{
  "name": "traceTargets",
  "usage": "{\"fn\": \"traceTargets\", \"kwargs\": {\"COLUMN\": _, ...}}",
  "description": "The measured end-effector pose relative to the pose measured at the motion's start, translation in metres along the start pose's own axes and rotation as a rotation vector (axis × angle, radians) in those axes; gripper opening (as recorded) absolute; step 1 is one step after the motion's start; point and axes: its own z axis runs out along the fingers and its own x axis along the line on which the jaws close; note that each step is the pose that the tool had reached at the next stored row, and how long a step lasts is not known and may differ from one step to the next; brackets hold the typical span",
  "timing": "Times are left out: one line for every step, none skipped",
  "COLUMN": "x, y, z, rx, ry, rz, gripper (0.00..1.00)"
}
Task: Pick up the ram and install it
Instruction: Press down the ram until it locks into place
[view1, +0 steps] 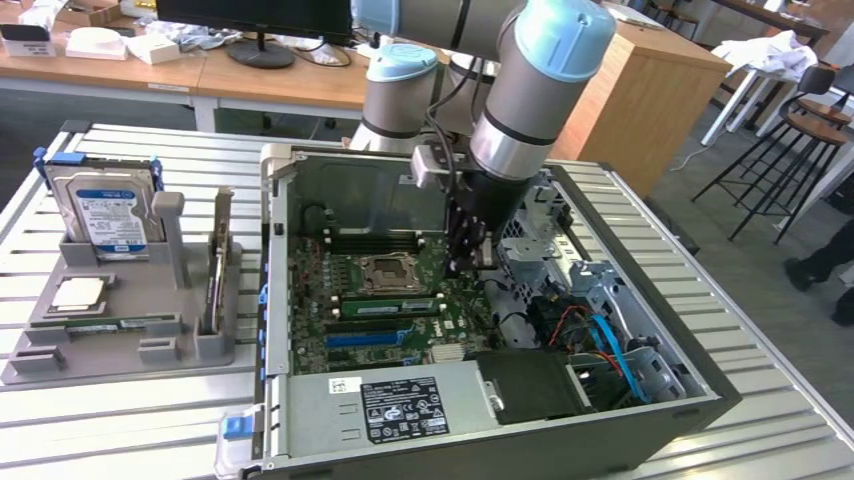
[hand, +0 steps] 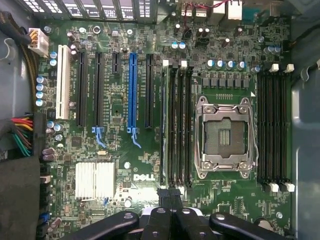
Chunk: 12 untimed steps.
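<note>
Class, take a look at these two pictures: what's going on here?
A robot arm hangs inside an open computer case. Its fingers are shut with nothing visible between them, just above the motherboard, at the end of the memory slots beside the CPU socket. A green ram stick already appears seated in one of those slots. On the exterior view's left, a grey holder carries a hard drive.

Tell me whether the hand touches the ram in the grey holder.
Apart: the exterior view shows the hand inside the case, the ram outside it.
</note>
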Motion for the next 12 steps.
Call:
{"fn": "traceTargets", "kwargs": {"x": 0.0, "y": -0.0001, "z": 0.0009, "rx": 0.0, "ry": 0.0001, "rz": 0.0, "gripper": 0.1}}
{"fn": "traceTargets", "kwargs": {"x": 0.0, "y": -0.0001, "z": 0.002, "rx": -0.0001, "ry": 0.0001, "rz": 0.0, "gripper": 0.1}}
{"fn": "traceTargets", "kwargs": {"x": 0.0, "y": -0.0002, "z": 0.0033, "rx": 0.0, "ry": 0.0001, "rz": 0.0, "gripper": 0.1}}
{"fn": "traceTargets", "kwargs": {"x": 0.0, "y": -0.0002, "z": 0.0046, "rx": 0.0, "ry": 0.0001, "rz": 0.0, "gripper": 0.1}}
{"fn": "traceTargets", "kwargs": {"x": 0.0, "y": -0.0003, "z": 0.0059, "rx": 0.0, "ry": 0.0001, "rz": 0.0, "gripper": 0.1}}
{"fn": "traceTargets", "kwargs": {"x": 0.0, "y": -0.0003, "z": 0.0073, "rx": 0.0, "ry": 0.0, "rz": 0.0, "gripper": 0.1}}
{"fn": "traceTargets", "kwargs": {"x": 0.001, "y": -0.0004, "z": 0.0086, "rx": 0.0, "ry": 0.0001, "rz": 0.0, "gripper": 0.1}}
{"fn": "traceTargets", "kwargs": {"x": 0.001, "y": -0.0005, "z": 0.0099, "rx": 0.0, "ry": 0.0001, "rz": 0.0, "gripper": 0.1}}
{"fn": "traceTargets", "kwargs": {"x": 0.001, "y": -0.0005, "z": 0.0112, "rx": 0.0, "ry": 0.0001, "rz": 0.0, "gripper": 0.1}}
{"fn": "traceTargets", "kwargs": {"x": 0.001, "y": -0.0006, "z": 0.0125, "rx": 0.0, "ry": 0.0002, "rz": 0.0, "gripper": 0.1}}
{"fn": "traceTargets", "kwargs": {"x": 0.001, "y": -0.0006, "z": 0.0136, "rx": 0.0, "ry": 0.0002, "rz": 0.0, "gripper": 0.1}}
{"fn": "traceTargets", "kwargs": {"x": 0.001, "y": -0.0007, "z": 0.0147, "rx": -0.0001, "ry": 0.0002, "rz": 0.0, "gripper": 0.1}}
